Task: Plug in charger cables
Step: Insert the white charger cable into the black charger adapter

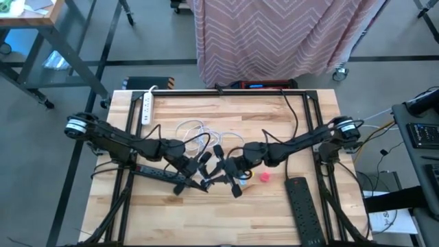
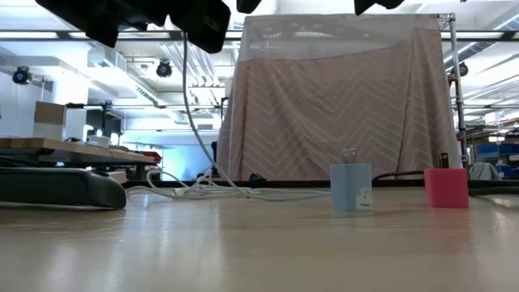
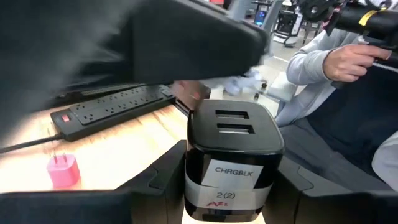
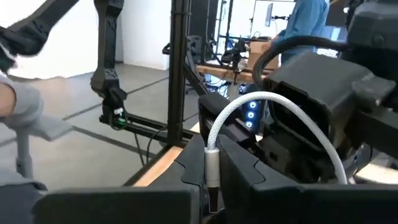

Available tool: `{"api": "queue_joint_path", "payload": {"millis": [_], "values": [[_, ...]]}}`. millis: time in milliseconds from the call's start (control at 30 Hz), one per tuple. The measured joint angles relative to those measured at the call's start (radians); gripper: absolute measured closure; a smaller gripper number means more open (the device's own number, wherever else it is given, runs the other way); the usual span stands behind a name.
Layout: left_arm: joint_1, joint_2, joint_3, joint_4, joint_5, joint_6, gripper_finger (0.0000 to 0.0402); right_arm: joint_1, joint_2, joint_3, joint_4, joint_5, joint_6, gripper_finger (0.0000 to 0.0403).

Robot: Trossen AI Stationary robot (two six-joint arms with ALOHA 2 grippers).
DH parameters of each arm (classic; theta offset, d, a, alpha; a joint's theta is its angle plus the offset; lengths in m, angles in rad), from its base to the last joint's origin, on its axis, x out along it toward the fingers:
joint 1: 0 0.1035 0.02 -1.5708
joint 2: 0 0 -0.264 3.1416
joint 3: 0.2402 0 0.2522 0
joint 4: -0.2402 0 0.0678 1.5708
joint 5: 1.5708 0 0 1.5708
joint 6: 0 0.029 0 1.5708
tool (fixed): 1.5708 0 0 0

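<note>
My left gripper (image 1: 204,165) is near the table's middle, shut on a black charger block (image 3: 231,143) that has two slots in its end face and a white label. Facing it, close by on its right, my right gripper (image 1: 224,167) is shut on the end of a white charger cable (image 4: 273,109). More white cable lies coiled (image 1: 197,130) on the table behind them. A light blue plug block (image 2: 350,188) and a pink plug block (image 2: 446,188) stand on the table, the blue one with its prongs up. My left gripper pinches the black block by two opposite sides (image 3: 189,177), one finger on each. The slotted end face (image 3: 233,121) points away from the wrist. The block is held above the table. My right gripper pinches the cable's silver connector sleeve (image 4: 212,163) between its two fingers. The connector's tip is hidden between them. From the sleeve the cord arcs up and over, slack, toward my left gripper.
One black power strip (image 1: 159,173) lies under my left arm, and another (image 1: 302,209) lies at the near right. A white power strip (image 1: 146,108) is at the far left. Beyond the table, a person's sleeve (image 3: 323,59) shows and a patterned cloth (image 1: 288,34) hangs.
</note>
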Motion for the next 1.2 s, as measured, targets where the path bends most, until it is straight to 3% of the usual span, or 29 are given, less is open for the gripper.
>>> {"api": "queue_joint_path", "payload": {"millis": [333, 467, 600, 1200], "values": [[-0.004, -0.073, -0.001, -0.028, 0.003, 0.0, 0.0268, 0.01, -0.057, -0.09, -0.005, 0.066, 0.106, 0.0393], [-0.011, -0.089, -0.001, -0.03, -0.076, 0.009, 0.0267, 0.009, -0.071, -0.137, -0.009, 0.121, 0.136, 0.0393], [-0.015, -0.086, -0.001, -0.037, -0.143, 0.029, 0.0267, 0.008, -0.073, -0.144, -0.019, 0.125, 0.161, 0.0393], [-0.013, -0.089, 0.002, -0.048, -0.229, 0.044, 0.0267, 0.015, -0.104, -0.145, -0.126, 0.105, 0.246, 0.0387]]}}
